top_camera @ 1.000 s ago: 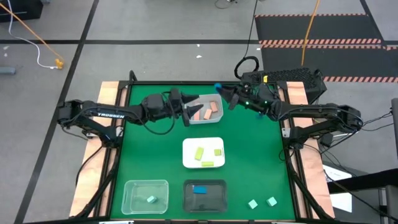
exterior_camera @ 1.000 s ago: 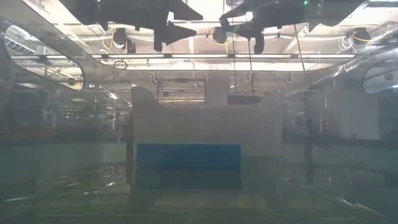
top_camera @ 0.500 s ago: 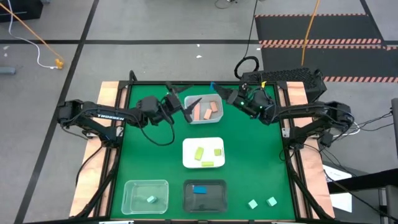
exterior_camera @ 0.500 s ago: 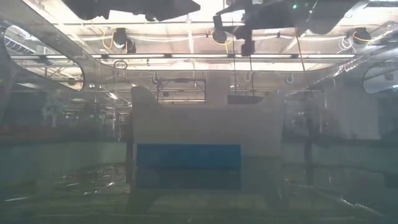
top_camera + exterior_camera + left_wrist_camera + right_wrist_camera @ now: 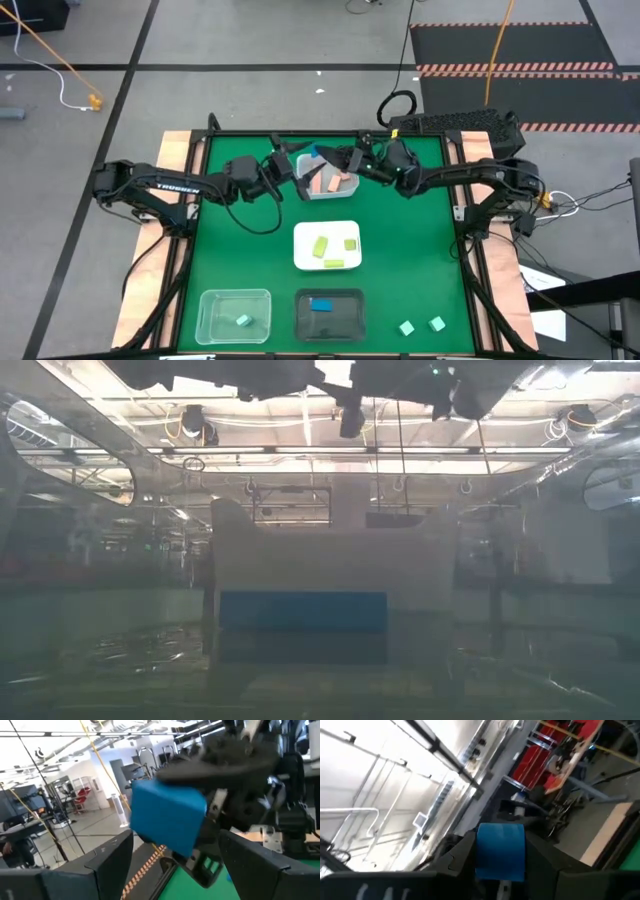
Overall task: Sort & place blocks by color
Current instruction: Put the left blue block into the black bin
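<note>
Nearest edge of the green table [image 5: 400, 260]:
- Clear tray [image 5: 234, 316], front left corner, holding one pale mint block [image 5: 242, 321].
- Black tray [image 5: 331, 313], front centre, holding one blue bar [image 5: 320, 304]. In the low view this bar [image 5: 302, 610] shows as a wide blue band through the tray wall.
- Two loose mint blocks [image 5: 421, 326], on the bare cloth near the front right corner, side by side and a little apart.

Middle of the table:
- White tray [image 5: 327, 246], with three yellow-green blocks [image 5: 331, 248] lying in it.

Far end of the table:
- Small clear tray [image 5: 329, 177], holding salmon pink blocks [image 5: 331, 181].
- Left gripper [image 5: 292, 168], reaching in from the left, just at that tray's left rim. Its fingers [image 5: 105, 860] stand wide apart with nothing between them.
- Right gripper [image 5: 334, 158], reaching in from the right, over the far edge of the same tray and nose to nose with the left one. It is clamped on a blue block [image 5: 321, 153]; its own wrist view shows the block [image 5: 500, 851] pinched between the two dark fingers, and the left wrist view shows the same blue block [image 5: 167, 818] straight ahead, held up off the table.
</note>
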`<state>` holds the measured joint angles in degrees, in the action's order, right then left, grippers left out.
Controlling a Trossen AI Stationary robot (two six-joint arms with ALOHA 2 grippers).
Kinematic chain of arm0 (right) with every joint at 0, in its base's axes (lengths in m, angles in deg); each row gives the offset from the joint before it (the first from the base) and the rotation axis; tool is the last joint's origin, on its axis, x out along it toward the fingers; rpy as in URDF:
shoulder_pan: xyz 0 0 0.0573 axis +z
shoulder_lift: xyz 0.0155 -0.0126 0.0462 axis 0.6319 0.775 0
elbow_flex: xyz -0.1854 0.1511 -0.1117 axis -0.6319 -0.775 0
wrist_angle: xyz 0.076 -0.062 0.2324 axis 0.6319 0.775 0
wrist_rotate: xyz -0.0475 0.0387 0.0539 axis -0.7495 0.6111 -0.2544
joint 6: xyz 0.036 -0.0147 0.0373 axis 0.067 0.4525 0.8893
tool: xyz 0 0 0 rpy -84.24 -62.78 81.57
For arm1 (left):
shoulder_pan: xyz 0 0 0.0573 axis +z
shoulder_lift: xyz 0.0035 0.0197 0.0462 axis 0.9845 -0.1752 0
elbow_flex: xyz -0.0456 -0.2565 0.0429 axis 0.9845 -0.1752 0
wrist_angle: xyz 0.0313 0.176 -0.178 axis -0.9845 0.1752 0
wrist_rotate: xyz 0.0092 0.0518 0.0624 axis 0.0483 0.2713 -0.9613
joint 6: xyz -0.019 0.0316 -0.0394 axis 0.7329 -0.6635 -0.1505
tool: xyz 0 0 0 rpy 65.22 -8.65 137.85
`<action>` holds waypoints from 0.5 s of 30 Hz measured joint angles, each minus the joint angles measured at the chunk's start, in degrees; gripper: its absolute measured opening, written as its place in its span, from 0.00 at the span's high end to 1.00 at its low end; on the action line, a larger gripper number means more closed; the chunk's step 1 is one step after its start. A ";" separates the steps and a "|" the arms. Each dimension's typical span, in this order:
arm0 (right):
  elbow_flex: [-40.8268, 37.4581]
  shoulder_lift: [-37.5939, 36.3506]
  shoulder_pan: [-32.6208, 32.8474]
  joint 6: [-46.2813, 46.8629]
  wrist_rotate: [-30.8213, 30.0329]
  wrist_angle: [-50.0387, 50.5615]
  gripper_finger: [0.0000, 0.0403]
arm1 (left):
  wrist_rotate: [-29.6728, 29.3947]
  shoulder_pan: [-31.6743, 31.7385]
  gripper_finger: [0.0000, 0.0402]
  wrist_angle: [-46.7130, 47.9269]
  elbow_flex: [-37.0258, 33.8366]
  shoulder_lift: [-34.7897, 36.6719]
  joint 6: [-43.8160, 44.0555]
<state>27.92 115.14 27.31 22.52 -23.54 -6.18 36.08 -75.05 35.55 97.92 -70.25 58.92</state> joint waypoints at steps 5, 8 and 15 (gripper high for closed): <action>1.83 0.05 0.00 -1.33 2.66 5.22 0.71 | -0.17 -0.10 0.28 0.07 -0.02 -0.03 -0.89; 1.83 0.07 -0.04 -0.97 3.69 6.49 0.71 | -0.18 0.09 0.28 -0.31 0.00 -0.07 -1.05; 1.82 0.16 0.00 0.88 6.78 8.20 0.71 | -0.15 0.18 0.28 -0.03 0.02 -0.04 -3.11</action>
<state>29.74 115.30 27.31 23.40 -16.76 2.02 35.92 -74.87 35.52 97.94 -70.29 55.81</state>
